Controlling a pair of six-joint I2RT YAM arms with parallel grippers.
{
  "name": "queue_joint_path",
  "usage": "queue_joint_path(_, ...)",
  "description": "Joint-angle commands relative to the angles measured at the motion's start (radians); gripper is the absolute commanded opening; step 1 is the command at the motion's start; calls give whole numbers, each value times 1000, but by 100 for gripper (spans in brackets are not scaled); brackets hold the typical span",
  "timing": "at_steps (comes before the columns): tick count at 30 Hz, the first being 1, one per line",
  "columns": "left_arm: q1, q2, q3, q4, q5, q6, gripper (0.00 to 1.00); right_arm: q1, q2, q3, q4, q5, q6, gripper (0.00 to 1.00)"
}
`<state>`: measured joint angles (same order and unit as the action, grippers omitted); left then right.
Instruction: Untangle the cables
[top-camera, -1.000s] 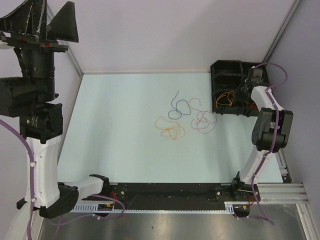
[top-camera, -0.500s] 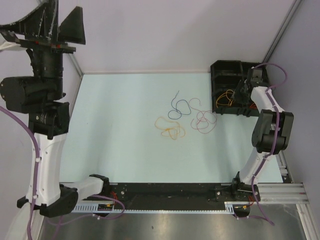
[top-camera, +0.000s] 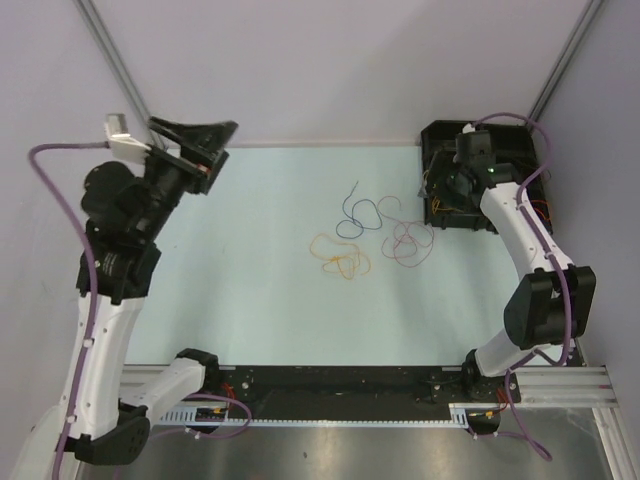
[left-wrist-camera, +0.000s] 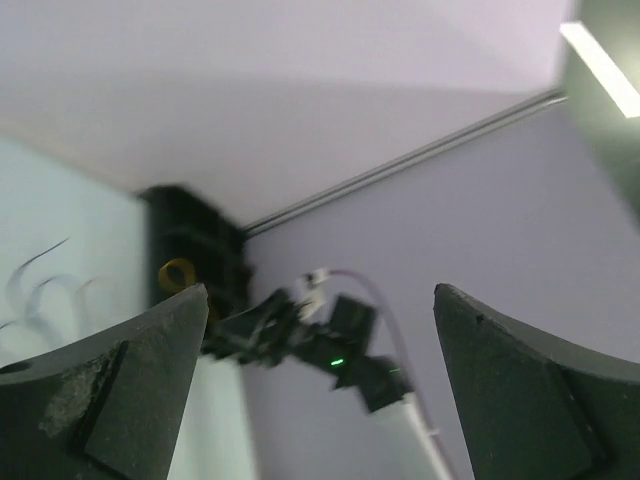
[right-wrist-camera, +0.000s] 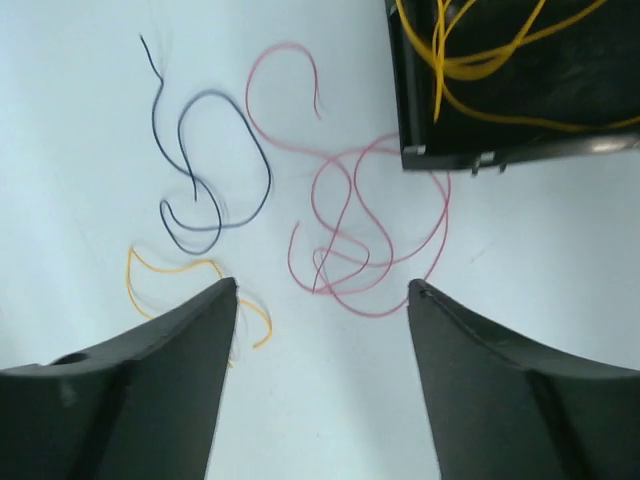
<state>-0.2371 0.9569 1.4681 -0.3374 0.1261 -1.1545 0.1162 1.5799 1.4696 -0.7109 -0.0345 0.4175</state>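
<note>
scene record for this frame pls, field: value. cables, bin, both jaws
left gripper: high above the table, jaws open, empty
right gripper: over the cables beside the bin, jaws open, empty
black bin: far right corner of the table
yellow cable: inside the bin
red cable: on the table, looped over itself, right next to the bin
dark blue cable: on the table, left of the red one, not crossing it
orange cable: on the table, nearer the arm bases than the blue one
</note>
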Motion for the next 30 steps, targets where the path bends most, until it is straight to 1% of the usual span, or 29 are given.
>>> queue_joint_path(1, 7, -13, -61, -267, 33, 163, 100, 10, -5, -32, -105, 58, 67, 77)
queue_joint_path(4, 7, -55, -120, -252, 30, 173, 100, 17, 23, -32, -93, -7, 66, 79)
queue_joint_path(8, 7, -72, -167, -264, 44, 187, 100, 28, 77, -35, -102, -36, 105, 81)
queue_joint_path(10, 5, -81, -176, -265, 44, 193, 100, 54, 109, -35, -96, -24, 107, 87)
queue_joint_path(11, 5, -86, -189, -265, 41, 196, 100, 66, 121, -35, -88, -16, 106, 98)
queue_joint_path(12, 5, -87, -193, -267, 40, 197, 100, 82, 150, -34, -84, -13, 106, 99)
queue_joint_path(20, 5, -83, -230, -269, 24, 230, 100, 105, 290, -29, -56, 19, 110, 100)
queue_joint_path(23, 7, -64, -238, -259, 38, 233, 100, 122, 344, 1, -68, 35, 99, 100)
queue_joint_path(24, 7, -61, -238, -256, 44, 231, 100, 128, 356, 21, -77, 77, 90, 100)
queue_joint_path(27, 7, -43, -233, -242, 43, 233, 100, 148, 411, 43, -93, 93, 76, 95)
queue_joint_path(29, 7, -34, -223, -241, 35, 236, 100, 155, 443, 67, -102, 87, 72, 84)
queue_joint_path(30, 7, -23, -219, -241, 29, 243, 100, 157, 448, 75, -102, 82, 70, 74)
